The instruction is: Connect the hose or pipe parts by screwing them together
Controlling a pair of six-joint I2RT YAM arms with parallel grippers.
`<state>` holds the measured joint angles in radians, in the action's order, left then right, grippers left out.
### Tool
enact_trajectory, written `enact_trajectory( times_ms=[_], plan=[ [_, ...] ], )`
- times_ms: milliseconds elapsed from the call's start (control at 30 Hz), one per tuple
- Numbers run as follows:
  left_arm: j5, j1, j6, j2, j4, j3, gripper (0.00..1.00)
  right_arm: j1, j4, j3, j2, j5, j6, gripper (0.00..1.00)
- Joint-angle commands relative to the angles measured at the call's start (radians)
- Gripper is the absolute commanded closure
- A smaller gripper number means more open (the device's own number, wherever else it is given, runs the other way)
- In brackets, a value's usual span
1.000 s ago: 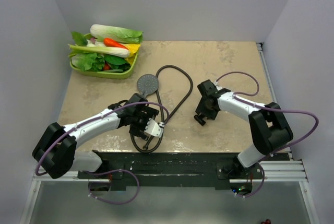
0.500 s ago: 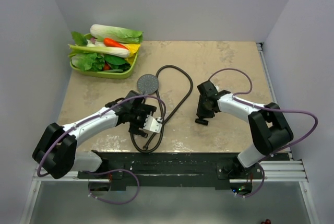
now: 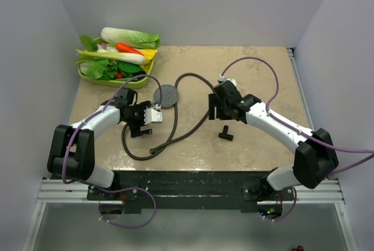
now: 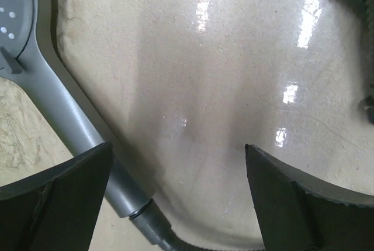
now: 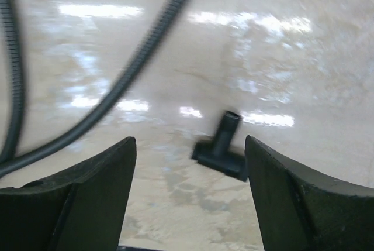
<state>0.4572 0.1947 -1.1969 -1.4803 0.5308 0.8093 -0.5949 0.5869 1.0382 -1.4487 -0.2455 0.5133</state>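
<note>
1. Lying face up, the shower head (image 3: 168,95) has the hose (image 3: 196,123) looping rightward.
2. The left gripper (image 3: 155,114) gapes empty beside its handle.
3. The right gripper (image 3: 216,109), right of the head, is open, empty.

green tray (image 3: 117,83) of vegetables (image 3: 125,43), small black t-shaped piece (image 3: 225,133), beige table (image 3: 251,69)

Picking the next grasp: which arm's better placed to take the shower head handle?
Left, I'd say. The left gripper is open with the shower head handle right beside its fingers. The right gripper, also open, hangs farther off over the hose.
</note>
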Motion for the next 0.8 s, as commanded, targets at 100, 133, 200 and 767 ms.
enact_trajectory(
  times_ms=[100, 133, 200, 767],
  plan=[
    [-0.066, -0.05, -0.029, -0.046, -0.153, -0.009, 0.01, -0.293, -0.036, 0.174, -0.1, -0.02, 0.016, 0.24],
    [-0.089, -0.069, -0.041, -0.064, -0.173, 0.002, 0.01, -0.315, -0.039, 0.181, -0.152, -0.023, 0.021, 0.25],
    [-0.115, -0.139, -0.076, -0.127, -0.172, 0.071, 0.01, -0.353, -0.056, 0.181, -0.185, -0.015, 0.037, 0.25],
    [0.221, -0.179, -0.058, 0.156, 0.259, 0.171, 0.01, -0.376, -0.215, 0.27, -0.387, 0.118, 0.208, 0.24]
  ],
)
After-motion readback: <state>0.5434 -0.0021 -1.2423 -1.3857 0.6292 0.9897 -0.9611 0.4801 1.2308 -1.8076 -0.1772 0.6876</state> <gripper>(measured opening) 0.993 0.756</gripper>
